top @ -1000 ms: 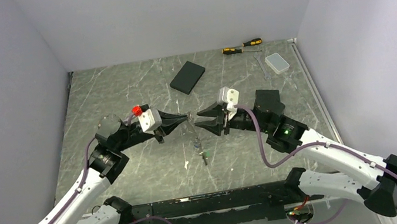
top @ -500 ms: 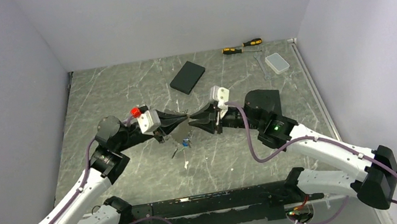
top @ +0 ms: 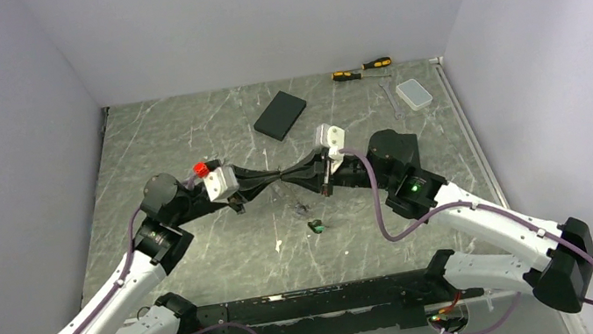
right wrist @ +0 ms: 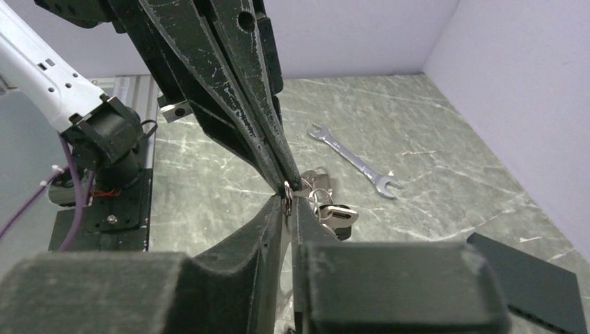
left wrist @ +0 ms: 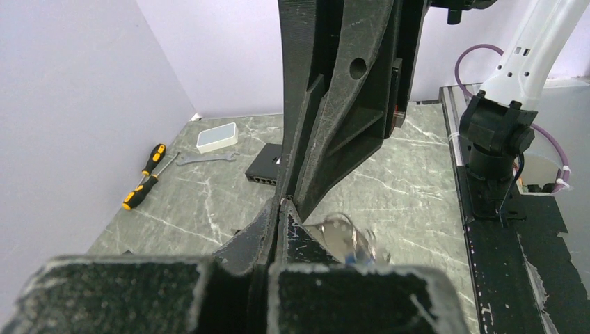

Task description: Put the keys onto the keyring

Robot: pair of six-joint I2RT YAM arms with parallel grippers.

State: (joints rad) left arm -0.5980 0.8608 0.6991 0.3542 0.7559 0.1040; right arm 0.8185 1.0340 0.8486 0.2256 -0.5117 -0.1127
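Note:
My two grippers meet tip to tip above the middle of the table, the left gripper and the right gripper. The left gripper is shut, with the blurred silver keyring hanging just beside its tips. In the right wrist view my right gripper is pinched on the thin wire of the keyring. The keys dangle in a bunch right behind its tips. From above, the keys hang below the two tips, one with a dark green head.
A black box lies behind the grippers. Two yellow-handled screwdrivers, a silver wrench and a white case sit at the back right. A small pale bit lies on the table in front.
The right gripper moved left to meet the left gripper's tips and closed down. The hanging keys swung left, then back to the right.

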